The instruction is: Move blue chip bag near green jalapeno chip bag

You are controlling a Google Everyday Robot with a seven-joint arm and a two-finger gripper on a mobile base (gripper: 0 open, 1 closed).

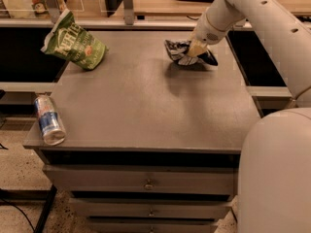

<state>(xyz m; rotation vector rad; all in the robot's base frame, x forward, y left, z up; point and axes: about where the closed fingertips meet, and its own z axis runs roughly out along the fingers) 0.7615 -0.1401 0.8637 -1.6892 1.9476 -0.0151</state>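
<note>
Dark-blue foil of the blue chip bag (179, 51) is pinched by the gripper (195, 49), just above the table (146, 110) at back right. The green jalapeno chip bag (75, 42) is seen well apart, far left.

blue bag (176, 49) in gripper (193, 52), green bag (75, 43) back-left

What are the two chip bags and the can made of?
The blue chip bag, held by the gripper at back right, looks like shiny foil: crumpled, glinting. The green jalapeno chip bag seems glossy plastic film: puffy, crimped top. The drink can looks like metal: silvery ends.
</note>
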